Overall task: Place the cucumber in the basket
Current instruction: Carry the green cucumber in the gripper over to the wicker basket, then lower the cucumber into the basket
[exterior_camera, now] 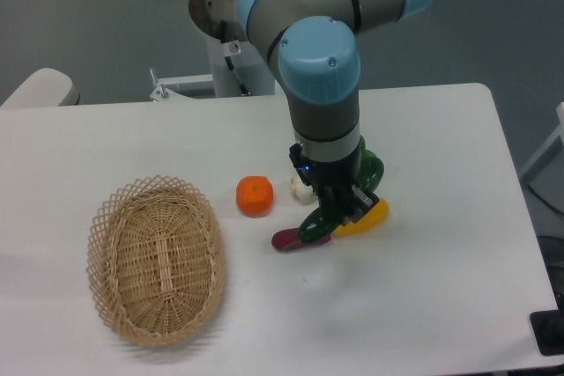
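My hand (339, 204) is raised well above the right-middle of the white counter (423, 305), over a small cluster of vegetables. The cucumber (317, 224) sits directly under it — its dark green glossy body slants down and to the left from between my fingers, the lower end reaching toward the purple eggplant (295, 239) lying on the counter. My fingers appear to be narrowed around the cucumber's upper part, and the cucumber is lifted clear of the counter. Just to the right of the hand a yellow vegetable (370, 217) pokes out, and behind it some green leafy bok choy (370, 169) shows; a small pale piece (301, 188) sits at the left of my wrist. An orange (255, 195) lies near, further left. The basket (157, 257) — oval, tan wicker, holding nothing — rests well apart at the left side of the counter.
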